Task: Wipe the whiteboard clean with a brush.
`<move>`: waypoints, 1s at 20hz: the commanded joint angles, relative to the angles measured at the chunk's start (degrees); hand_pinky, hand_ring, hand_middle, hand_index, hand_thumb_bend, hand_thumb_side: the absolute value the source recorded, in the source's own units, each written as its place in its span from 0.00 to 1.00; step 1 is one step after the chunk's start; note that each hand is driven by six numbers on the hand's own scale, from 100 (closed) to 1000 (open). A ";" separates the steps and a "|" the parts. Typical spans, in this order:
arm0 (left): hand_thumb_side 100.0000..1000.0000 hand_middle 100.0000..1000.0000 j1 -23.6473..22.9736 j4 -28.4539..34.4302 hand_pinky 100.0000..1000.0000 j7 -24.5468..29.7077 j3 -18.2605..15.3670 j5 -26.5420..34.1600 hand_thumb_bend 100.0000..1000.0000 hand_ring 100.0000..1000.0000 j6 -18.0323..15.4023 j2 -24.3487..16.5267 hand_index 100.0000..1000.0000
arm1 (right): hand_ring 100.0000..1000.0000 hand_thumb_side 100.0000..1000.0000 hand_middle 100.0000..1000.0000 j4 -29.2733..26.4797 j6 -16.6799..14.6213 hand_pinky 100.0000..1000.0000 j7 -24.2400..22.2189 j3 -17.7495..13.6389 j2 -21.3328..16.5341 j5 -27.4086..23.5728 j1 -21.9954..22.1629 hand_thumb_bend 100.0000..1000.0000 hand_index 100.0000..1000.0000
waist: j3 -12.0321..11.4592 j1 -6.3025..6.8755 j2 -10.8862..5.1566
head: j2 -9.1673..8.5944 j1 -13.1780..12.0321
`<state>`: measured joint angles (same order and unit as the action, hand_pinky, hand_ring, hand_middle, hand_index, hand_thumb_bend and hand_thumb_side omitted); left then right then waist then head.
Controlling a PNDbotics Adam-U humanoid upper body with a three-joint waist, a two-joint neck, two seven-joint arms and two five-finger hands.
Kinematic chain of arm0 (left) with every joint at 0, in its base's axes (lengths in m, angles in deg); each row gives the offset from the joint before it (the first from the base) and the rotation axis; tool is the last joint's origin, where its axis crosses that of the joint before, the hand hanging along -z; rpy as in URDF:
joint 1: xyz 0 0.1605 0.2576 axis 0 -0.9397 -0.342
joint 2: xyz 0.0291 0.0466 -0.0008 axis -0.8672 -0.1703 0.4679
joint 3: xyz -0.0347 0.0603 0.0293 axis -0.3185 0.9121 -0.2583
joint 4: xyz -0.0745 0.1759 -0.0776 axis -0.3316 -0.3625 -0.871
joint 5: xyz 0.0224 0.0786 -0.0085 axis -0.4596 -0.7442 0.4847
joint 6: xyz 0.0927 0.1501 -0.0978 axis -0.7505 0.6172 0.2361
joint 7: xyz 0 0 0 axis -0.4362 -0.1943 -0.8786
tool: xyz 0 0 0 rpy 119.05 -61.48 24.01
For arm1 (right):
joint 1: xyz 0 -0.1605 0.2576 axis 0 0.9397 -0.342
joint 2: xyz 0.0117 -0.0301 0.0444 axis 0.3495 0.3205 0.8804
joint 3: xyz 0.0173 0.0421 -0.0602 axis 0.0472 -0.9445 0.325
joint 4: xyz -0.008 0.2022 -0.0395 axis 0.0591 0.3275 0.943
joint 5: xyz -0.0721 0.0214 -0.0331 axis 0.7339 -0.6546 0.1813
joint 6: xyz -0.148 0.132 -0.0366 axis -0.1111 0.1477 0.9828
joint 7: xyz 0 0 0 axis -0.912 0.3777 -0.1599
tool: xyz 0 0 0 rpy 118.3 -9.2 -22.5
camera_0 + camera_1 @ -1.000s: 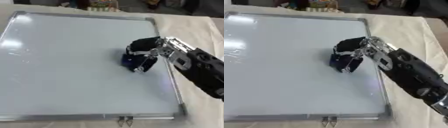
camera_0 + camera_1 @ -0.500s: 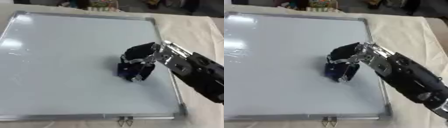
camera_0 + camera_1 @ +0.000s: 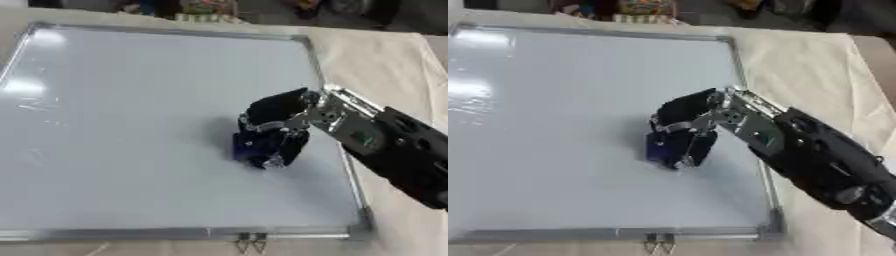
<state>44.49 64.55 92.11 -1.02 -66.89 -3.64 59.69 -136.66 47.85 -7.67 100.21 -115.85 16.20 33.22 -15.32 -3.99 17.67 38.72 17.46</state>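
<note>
A white whiteboard (image 3: 122, 110) with a silver frame lies flat on the cloth-covered table and fills most of both views. Its surface looks bare, with only glare at the left. My right hand (image 3: 276, 120) comes in from the right side and is curled down round a dark blue brush (image 3: 254, 146), which presses on the board's lower right part. The fingers hide most of the brush. My left hand shows in neither view.
Beige cloth (image 3: 385, 65) covers the table to the right of the board. Two small metal clips sit at the board's near frame. Coloured objects (image 3: 188, 9) stand beyond the far edge.
My right hand has slid the brush down and to the left across the board, towards the near edge.
</note>
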 commanded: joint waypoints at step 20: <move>0.89 0.37 0.37 1.12 0.36 0.25 -0.08 -0.22 0.00 0.44 -0.32 -0.49 0.51 | 0.41 0.12 0.08 14.41 0.44 0.43 11.49 -5.05 0.17 11.14 -1.59 0.00 0.25 | -0.13 0.66 -0.41 | -0.47 0.06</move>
<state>44.49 64.55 92.24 -1.02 -66.97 -3.80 59.70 -124.87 48.37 3.54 95.01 -114.96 25.25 31.36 -15.33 -3.66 17.86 38.69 17.32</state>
